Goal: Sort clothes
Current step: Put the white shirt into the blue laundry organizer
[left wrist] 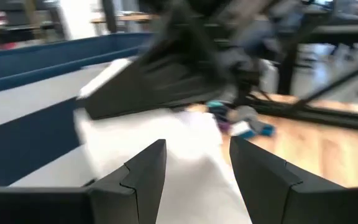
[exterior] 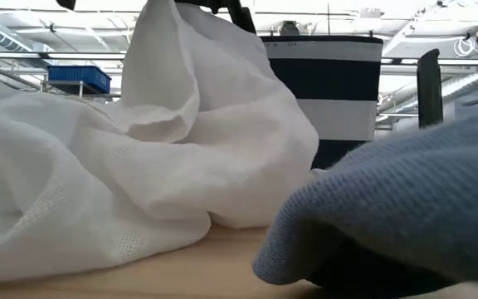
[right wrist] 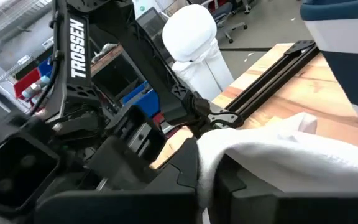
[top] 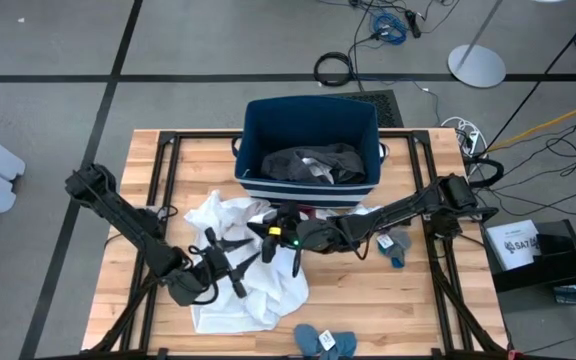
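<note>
Your left arm (top: pixel 128 225) runs in from the table's left edge, reaching toward the middle, its wrist high over the table. The left gripper (top: pixel 230 262) has its fingers (left wrist: pixel 143 177) parted with a clear gap between them. Your right arm (top: pixel 408 208) stretches in from the right edge, and the right gripper (top: pixel 280 238) is pinched tight at the centre.
</note>
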You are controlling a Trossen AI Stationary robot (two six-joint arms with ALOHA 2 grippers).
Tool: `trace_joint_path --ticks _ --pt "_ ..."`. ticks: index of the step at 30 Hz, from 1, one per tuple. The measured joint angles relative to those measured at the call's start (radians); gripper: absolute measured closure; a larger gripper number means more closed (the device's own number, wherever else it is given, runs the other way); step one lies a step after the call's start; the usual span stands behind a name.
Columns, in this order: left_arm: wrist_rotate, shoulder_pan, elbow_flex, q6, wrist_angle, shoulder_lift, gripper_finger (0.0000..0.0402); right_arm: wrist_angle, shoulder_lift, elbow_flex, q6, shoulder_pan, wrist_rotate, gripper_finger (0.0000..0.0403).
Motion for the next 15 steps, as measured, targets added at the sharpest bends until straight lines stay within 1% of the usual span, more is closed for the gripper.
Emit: trace_joint_path --ticks 2,4,6,9,11,15 --pt "-0.034 0.001 0.000 -0.005 0.001 0.001 0.0213 0.007 0.000 0.000 -0.002 0.000 0.000 0.0403" --pt "-0.035 0.008 0.000 -0.004 0.002 0.001 0.0213 0.011 0.000 0.000 -0.005 0.001 0.000 0.0403" --pt "-0.023 0.016 0.000 -0.011 0.008 0.001 0.0213 0.012 0.000 0.000 -0.009 0.001 0.000 0.0403" --pt "0.024 0.025 0.000 -0.056 0.009 0.001 0.0213 0.012 0.000 0.000 -0.013 -0.005 0.000 0.0403" --pt "0.038 0.031 0.000 -0.082 -0.005 0.001 0.0213 0.012 0.000 0.000 -0.008 -0.010 -0.001 0.0403" --pt "-0.004 0.052 0.000 -0.128 -0.069 0.007 0.0213 0.014 0.000 0.000 0.011 -0.012 0.000 0.0403"
